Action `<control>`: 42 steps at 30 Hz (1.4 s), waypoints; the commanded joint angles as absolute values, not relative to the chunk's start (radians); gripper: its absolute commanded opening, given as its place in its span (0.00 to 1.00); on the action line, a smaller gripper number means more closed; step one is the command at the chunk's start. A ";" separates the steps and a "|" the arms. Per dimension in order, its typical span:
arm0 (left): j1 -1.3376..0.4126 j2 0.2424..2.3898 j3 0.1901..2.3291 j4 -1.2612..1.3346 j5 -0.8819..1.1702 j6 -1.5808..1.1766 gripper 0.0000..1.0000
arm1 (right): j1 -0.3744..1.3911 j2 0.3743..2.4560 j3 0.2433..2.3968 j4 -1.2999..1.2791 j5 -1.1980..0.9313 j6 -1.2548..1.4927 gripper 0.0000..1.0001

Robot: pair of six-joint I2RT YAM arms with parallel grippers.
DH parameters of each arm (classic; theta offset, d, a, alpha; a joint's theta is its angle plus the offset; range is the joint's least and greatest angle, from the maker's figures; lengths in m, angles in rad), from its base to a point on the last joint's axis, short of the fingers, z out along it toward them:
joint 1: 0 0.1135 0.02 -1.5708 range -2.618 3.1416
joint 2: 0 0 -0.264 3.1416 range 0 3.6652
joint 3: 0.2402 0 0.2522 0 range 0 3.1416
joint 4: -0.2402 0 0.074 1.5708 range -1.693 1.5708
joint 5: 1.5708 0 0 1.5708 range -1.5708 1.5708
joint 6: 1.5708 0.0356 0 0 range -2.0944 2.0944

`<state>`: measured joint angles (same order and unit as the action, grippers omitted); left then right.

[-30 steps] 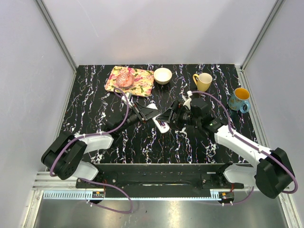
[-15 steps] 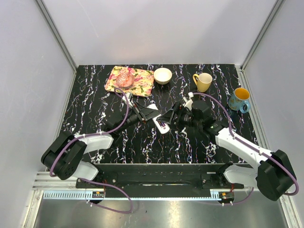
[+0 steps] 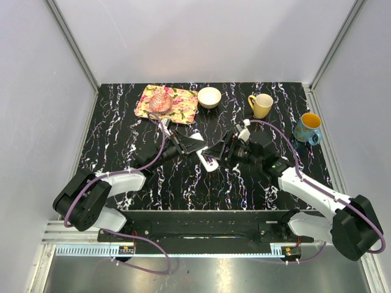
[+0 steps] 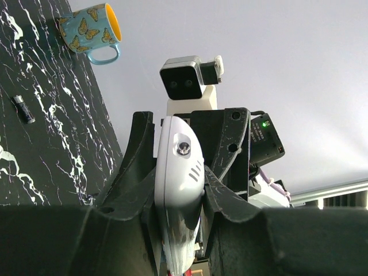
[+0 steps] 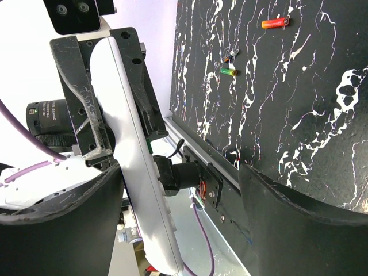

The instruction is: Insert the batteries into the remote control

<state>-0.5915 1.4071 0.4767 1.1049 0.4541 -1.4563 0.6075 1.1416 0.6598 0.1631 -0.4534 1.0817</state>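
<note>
My left gripper (image 3: 185,145) is shut on one end of the white remote control (image 3: 206,160) and holds it tilted above the table. The left wrist view shows the remote (image 4: 178,184) clamped between both fingers. My right gripper (image 3: 220,151) is open wide around the remote's free end. In the right wrist view the remote (image 5: 138,172) lies close to my left finger (image 5: 57,230), and the other finger (image 5: 305,218) is well apart. An orange battery (image 5: 274,23), a green battery (image 5: 228,71) and a dark battery (image 5: 231,56) lie on the table. Another dark battery (image 4: 23,108) lies near the butterfly mug.
At the back stand a floral tray (image 3: 177,105) with a pink object, a white bowl (image 3: 209,97) and a yellow mug (image 3: 261,105). A blue butterfly mug (image 3: 307,127) stands at the right. The table's front rail (image 5: 213,167) runs below the remote.
My right gripper has hardly moved, staying by the remote's free end. My left gripper still holds the remote in nearly the same place.
</note>
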 commanded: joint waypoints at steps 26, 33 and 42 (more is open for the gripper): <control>-0.529 1.287 0.402 1.009 0.463 -1.331 0.00 | 0.572 1.066 0.980 -0.610 0.155 0.537 0.82; -0.518 1.265 0.353 1.049 0.506 -1.335 0.00 | 0.572 1.014 0.763 -0.239 -0.219 0.689 0.90; -0.518 1.348 0.385 1.169 0.587 -1.416 0.00 | 0.572 1.063 0.719 0.107 -0.472 0.812 0.91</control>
